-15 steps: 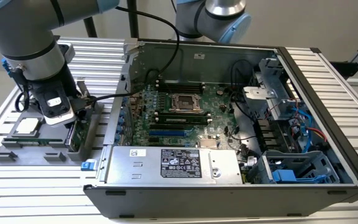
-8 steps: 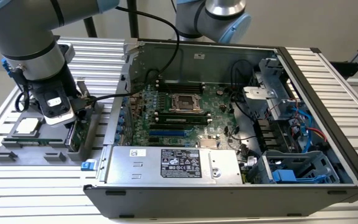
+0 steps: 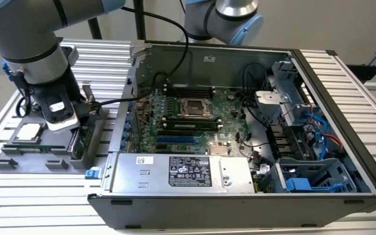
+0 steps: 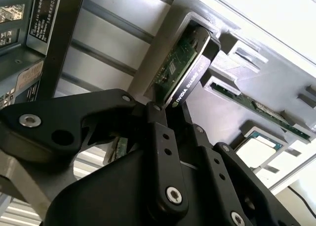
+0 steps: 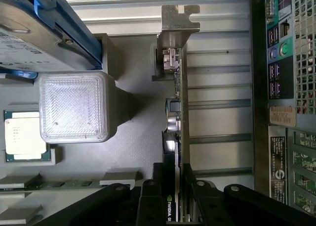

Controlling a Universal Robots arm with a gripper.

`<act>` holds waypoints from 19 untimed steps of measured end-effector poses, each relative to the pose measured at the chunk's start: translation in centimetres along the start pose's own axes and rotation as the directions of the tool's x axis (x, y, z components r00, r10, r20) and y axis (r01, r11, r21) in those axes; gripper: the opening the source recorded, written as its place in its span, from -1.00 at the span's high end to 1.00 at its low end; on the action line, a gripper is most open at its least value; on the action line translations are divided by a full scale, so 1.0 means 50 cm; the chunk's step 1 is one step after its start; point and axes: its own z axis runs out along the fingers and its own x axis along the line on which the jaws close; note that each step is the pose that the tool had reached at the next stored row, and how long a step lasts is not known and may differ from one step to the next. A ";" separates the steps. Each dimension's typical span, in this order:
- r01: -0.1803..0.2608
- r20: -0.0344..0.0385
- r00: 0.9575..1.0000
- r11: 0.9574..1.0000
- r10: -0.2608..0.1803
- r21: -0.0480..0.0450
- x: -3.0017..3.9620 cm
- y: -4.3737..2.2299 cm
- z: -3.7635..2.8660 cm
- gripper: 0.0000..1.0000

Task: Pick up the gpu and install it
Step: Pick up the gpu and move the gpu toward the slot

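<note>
Tool (image 5: 177, 208) clamps gpu (image 5: 183, 95) edge, upright in tray (image 5: 138, 152).

In the foreground, we see the black tool (image 4: 165, 110) with its fingers (image 4: 154, 118) closed against both faces of the gpu (image 4: 180, 70). The card stands on edge in a slot of the grey holder (image 4: 145, 67) at mid-frame, its green board on one side and its black cooler on the other. Beyond it, the same holder carries a narrow green memory stick (image 4: 256, 105) and a square processor (image 4: 256, 147). The holder rests on the ribbed metal desk (image 4: 108, 43), and the dark computer case (image 4: 64, 33) lies at the frame's edge.
</note>
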 end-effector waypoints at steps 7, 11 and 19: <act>0.008 0.000 1.000 1.000 -0.008 0.000 0.000 0.000 0.000 1.00; 0.009 0.000 1.000 1.000 -0.009 0.000 0.000 0.000 0.000 1.00; 0.010 0.000 1.000 1.000 -0.010 0.000 0.000 0.000 0.000 1.00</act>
